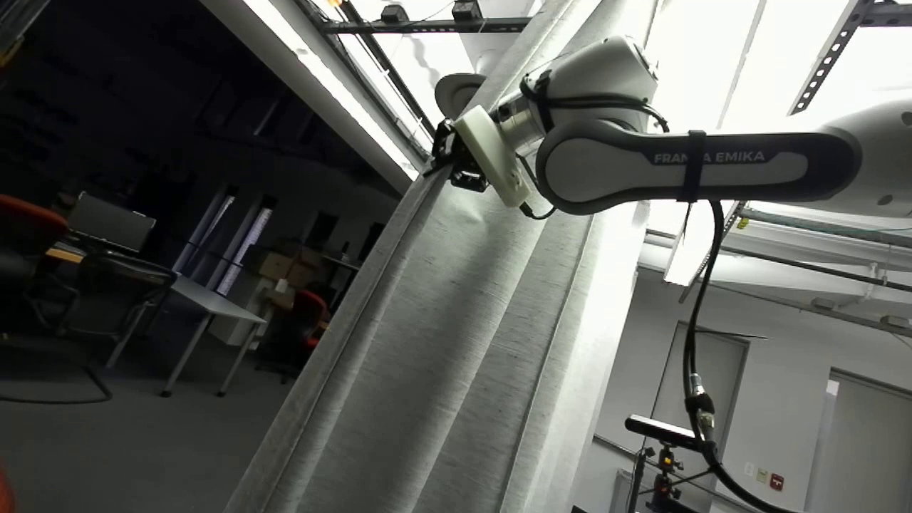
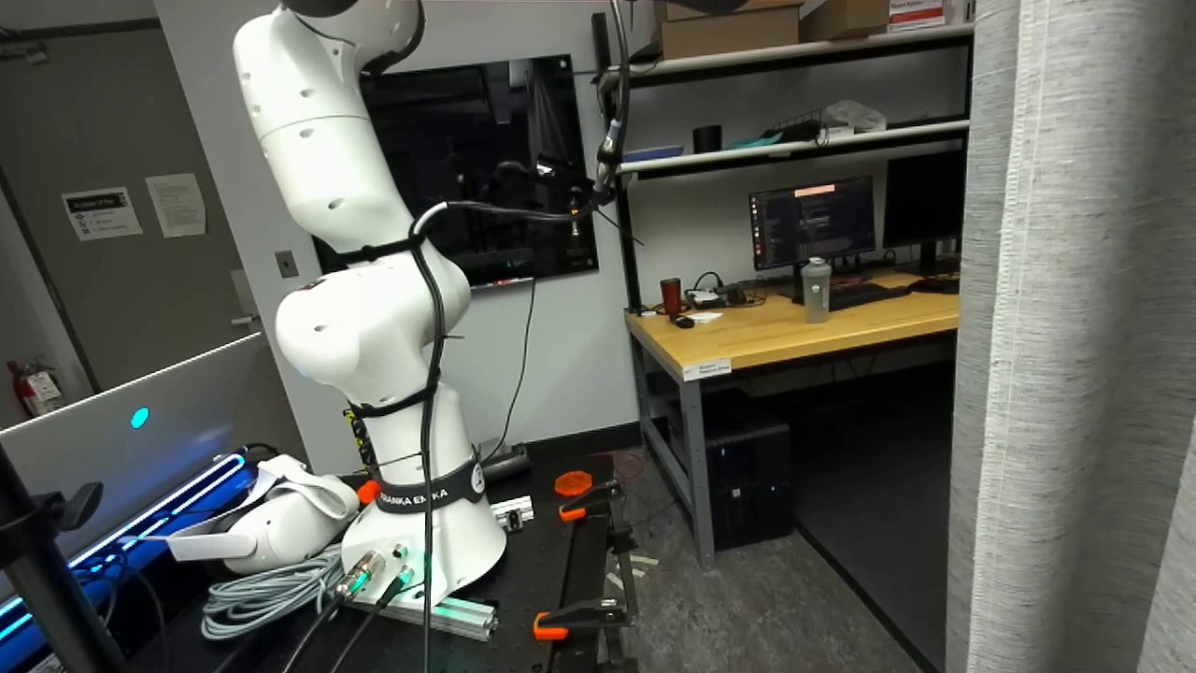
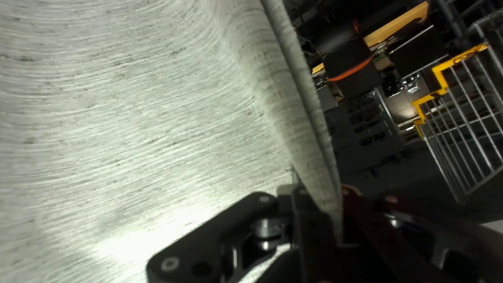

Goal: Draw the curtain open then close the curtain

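The curtain point(image 1: 456, 313) is a large pale grey-white ribbed sheet in tall folds, hanging at a slant in an exterior view. My gripper point(image 1: 443, 169) is at its left edge, high up, with the edge fabric between the fingers. In the wrist view, a folded edge of the curtain point(image 3: 137, 102) runs down between the fingers of the gripper point(image 3: 320, 196), which are closed on it. The fingertips are partly hidden by the fabric and dark. In an exterior view the curtain point(image 2: 1084, 308) fills the right side; the gripper is out of frame there.
A wooden desk point(image 2: 794, 332) with monitors stands behind the curtain's edge. A camera on a stand point(image 1: 662, 431) is below the arm, whose cable point(image 1: 702, 299) hangs down. A grey table point(image 1: 214, 299) and chairs are in the dark room beyond. A yellow-topped railing point(image 3: 440, 78) shows beyond the curtain.
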Robot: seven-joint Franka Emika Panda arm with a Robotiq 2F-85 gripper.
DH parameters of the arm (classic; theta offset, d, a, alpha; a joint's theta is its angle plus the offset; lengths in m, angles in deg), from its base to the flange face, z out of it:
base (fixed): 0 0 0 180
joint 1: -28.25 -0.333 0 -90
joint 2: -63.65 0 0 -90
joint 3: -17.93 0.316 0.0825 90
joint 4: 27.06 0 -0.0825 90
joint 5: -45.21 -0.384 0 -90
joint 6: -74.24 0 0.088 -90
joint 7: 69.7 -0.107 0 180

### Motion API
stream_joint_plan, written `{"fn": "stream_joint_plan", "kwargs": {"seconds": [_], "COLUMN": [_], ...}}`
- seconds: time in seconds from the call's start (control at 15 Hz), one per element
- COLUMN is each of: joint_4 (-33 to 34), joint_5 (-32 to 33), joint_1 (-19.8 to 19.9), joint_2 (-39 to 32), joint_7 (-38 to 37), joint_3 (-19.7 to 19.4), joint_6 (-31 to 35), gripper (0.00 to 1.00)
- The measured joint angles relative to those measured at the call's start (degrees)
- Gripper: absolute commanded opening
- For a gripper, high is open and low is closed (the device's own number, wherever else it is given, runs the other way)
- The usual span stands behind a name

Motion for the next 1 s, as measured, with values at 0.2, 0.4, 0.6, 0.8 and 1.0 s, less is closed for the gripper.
{"fn": "stream_joint_plan", "kwargs": {"seconds": [0.2,0.4,0.6,0.8,1.0], "joint_4": [0.31,1.32,3.41,5.09,6.73], "joint_5": [0.06,0.39,0.46,0.52,1.57], "joint_1": [-1.74,-3.89,-6.09,-8.44,-10.33], "joint_2": [1.8,3.77,5.29,5.4,4.87], "joint_7": [-2.56,-4.14,-4.61,-4.62,-4.48], "joint_3": [4.33,10.02,15.84,22.36,29.71], "joint_6": [-2.88,-5.39,-7.09,-7.79,-9.47], "gripper": [0.01,0.01,0.01,0.01,0.01]}}
